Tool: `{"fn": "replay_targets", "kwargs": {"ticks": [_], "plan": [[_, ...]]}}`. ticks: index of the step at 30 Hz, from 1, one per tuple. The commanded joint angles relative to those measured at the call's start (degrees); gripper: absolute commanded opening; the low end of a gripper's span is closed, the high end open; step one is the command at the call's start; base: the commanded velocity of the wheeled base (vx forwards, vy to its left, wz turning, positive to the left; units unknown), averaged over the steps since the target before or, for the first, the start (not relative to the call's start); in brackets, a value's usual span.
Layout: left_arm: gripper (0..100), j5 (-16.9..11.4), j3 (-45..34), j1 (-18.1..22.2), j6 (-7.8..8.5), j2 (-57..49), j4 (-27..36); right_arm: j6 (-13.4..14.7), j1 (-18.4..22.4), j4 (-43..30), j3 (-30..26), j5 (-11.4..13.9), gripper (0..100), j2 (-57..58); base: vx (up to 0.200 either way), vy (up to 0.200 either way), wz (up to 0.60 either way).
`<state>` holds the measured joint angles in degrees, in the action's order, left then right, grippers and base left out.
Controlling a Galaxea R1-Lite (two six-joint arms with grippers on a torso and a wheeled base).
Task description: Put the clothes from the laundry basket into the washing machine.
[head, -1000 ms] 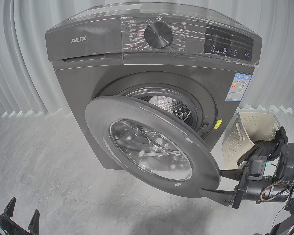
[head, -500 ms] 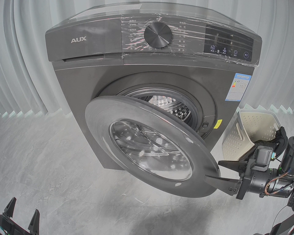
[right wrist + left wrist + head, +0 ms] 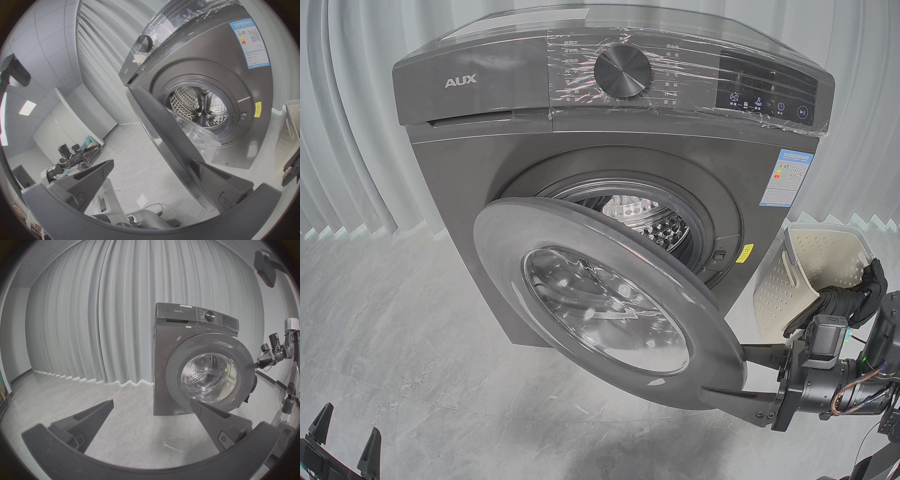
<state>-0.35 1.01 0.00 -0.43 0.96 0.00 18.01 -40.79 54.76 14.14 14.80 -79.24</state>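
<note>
Left gripper (image 3: 349, 425) sits low, fingers spread, empty. Right gripper (image 3: 725, 375) has its fingers wide apart, straddling the door (image 3: 606, 300) rim, nothing clamped. Door part-open, drum (image 3: 650, 219) looks bare. Seemingly 0 items loaded. Dark clothes (image 3: 844, 300) sit in the laundry basket (image 3: 800, 275) beside the washing machine (image 3: 487, 156). Print: front logo (image 3: 460, 80), blue sticker (image 3: 786, 178), yellow tag (image 3: 744, 253).
</note>
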Motion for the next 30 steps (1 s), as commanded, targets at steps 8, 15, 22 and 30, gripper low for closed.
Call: {"fn": "replay_targets", "kwargs": {"ticks": [8,15,22,30], "plan": [[100,-0.1,-1.0,0.0,-0.1,-1.0,0.0,3.3,1.3,0.5,4.4,-1.2,100,0.7,0.0,0.0,0.0],[100,-0.1,-1.0,0.0,-0.1,-1.0,0.0,12.3,7.1,0.5,14.5,-3.8,100,0.5,0.0,0.0,0.0],[100,-0.1,-1.0,0.0,-0.01,-1.0,0.0,9.8,13.3,-0.2,12.6,-4.2,100,-5.0,0.0,0.0,0.0],[100,-0.1,-1.0,0.0,-0.01,-1.0,0.0,4.0,12.4,0.3,6.9,-8.2,100,-9.7,0.0,0.0,0.0]]}}
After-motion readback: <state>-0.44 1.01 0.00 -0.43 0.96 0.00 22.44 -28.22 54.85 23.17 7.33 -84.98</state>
